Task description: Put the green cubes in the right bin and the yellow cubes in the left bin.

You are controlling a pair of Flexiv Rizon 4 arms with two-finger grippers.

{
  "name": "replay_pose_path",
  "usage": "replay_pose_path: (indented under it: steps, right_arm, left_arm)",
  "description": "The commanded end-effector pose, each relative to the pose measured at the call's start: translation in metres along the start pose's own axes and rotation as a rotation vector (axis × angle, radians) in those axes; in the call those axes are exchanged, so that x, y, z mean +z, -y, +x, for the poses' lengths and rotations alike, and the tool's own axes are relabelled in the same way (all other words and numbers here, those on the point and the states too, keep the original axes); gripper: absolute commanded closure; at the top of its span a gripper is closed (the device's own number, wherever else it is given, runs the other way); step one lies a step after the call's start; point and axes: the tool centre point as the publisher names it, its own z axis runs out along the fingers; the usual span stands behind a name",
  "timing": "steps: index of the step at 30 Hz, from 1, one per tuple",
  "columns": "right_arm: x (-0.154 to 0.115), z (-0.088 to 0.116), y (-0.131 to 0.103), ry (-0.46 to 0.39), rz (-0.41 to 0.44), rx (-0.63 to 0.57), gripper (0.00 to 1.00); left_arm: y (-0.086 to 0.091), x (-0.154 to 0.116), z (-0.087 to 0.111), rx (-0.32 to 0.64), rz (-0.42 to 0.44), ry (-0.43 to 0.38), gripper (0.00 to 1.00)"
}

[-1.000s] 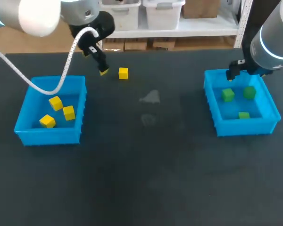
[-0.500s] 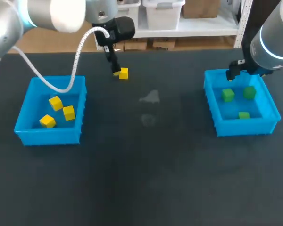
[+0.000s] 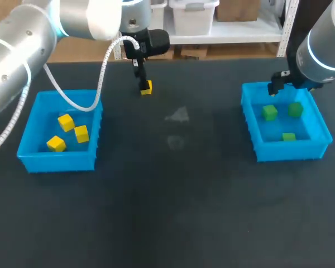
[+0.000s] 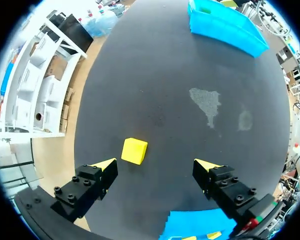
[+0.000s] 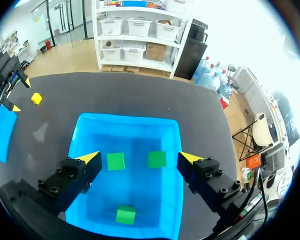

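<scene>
Left wrist view is showing the relation that matters: the last loose yellow cube [image 4: 134, 150] is lying on the counter [image 4: 180, 60] between the spread fingers of the left gripper [image 4: 155, 164], but off-centre. It is sitting just beside one yellow tip, well apart from the other, and slightly ahead of the line joining them. The left gripper is standing wide open and holding nothing. The cube's faces are looking slightly turned against the fingers. In my judgement the gripper is needing a small sideways shift to centre the cube before closing.

Head view is placing this cube [image 3: 147, 87] near the far edge of the counter, closer to the left bin [image 3: 30, 120] than to the right bin [image 3: 251, 120], so the left arm is clearly the nearer one. The right gripper [image 5: 137, 159] is hanging open and empty over the right bin, where three green cubes [image 5: 115, 161] are lying.
</scene>
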Motion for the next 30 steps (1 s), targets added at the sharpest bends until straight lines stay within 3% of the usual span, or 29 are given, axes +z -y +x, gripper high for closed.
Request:
replay_pose_path:
  steps: [1, 13, 30]
  right_arm:
    - [0.0, 0.001, 0.0, 0.004, 0.002, 0.001, 0.0]
    - [0.0, 0.001, 0.0, 0.004, 0.002, 0.001, 0.0]
    - [0.0, 0.001, 0.0, 0.004, 0.002, 0.001, 0.0]
  left_arm:
    - [-0.01, 0.007, -0.001, 0.026, 0.039, -0.003, 0.0]
    - [-0.027, 0.02, -0.002, 0.006, 0.049, -0.009, 0.0]
    - [-0.035, 0.046, -0.009, 0.02, 0.07, -0.023, 0.0]
